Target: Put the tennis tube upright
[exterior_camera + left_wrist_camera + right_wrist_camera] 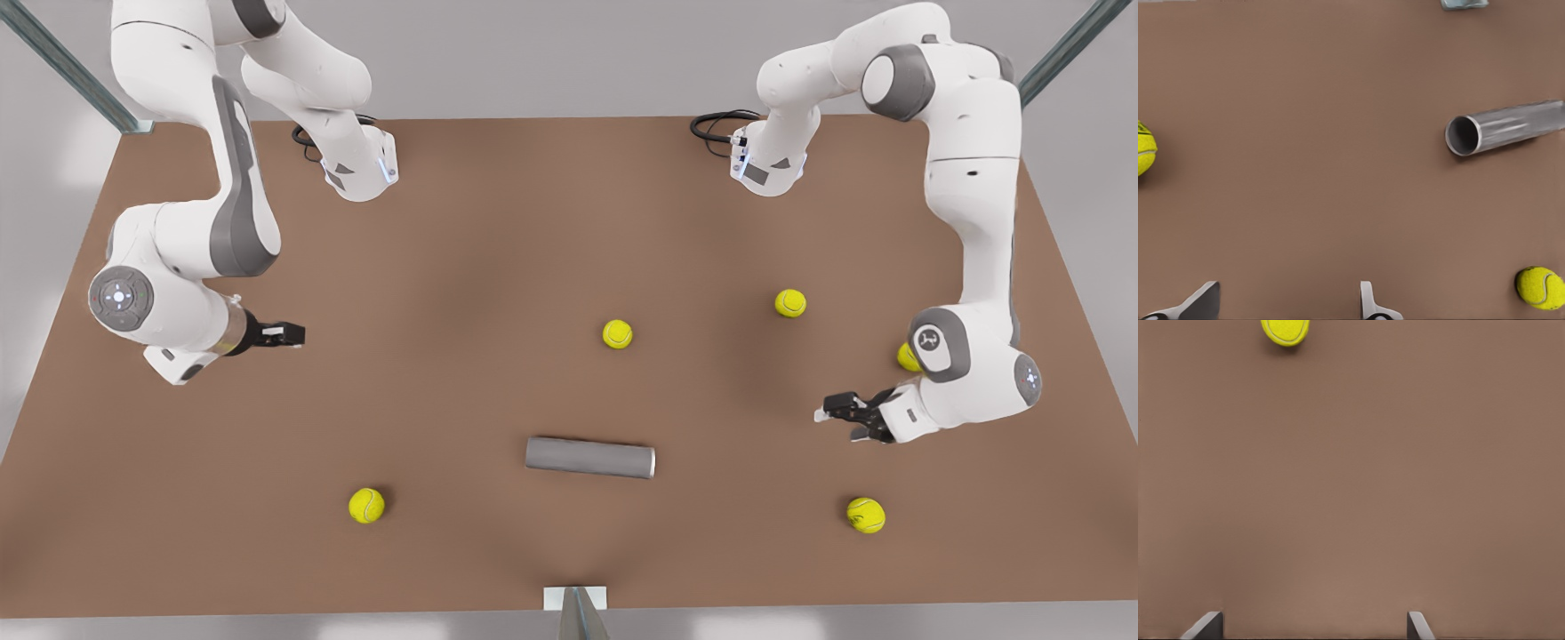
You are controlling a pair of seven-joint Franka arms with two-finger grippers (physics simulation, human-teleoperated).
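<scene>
Table (462, 267), brown, its front edge closest to the camera and carrying a small grey bracket (575, 597); it bears every loose item. Two white arms reach in from the far edge, one on each side, so that the tube lies between them and either could reach it.

Tube (589, 457): lying on its side near the table's front edge, roughly midway between the arms, long axis across the front view. Its silvery rim points to the front view's right. In the left wrist view the tube (1508, 127) shows an open, hollow mouth at that rim. It rests flat and untouched, so the task is judged not yet begun.

Left end effector (840, 416): on the front view's right, low over the table, facing the rimmed end and well apart from it. Its fingers (1368, 303) are spread wide and hold nothing, probably in readiness for a grasp across the tube.

Right end effector (289, 335): on the front view's left, well apart from the tube. Its fingers (1418, 625) are also wide and empty; this arm appears to wait.

Five yellow-green balls, e.g. (366, 505), lie scattered around the tube, none touching it. Judged distractors.
</scene>
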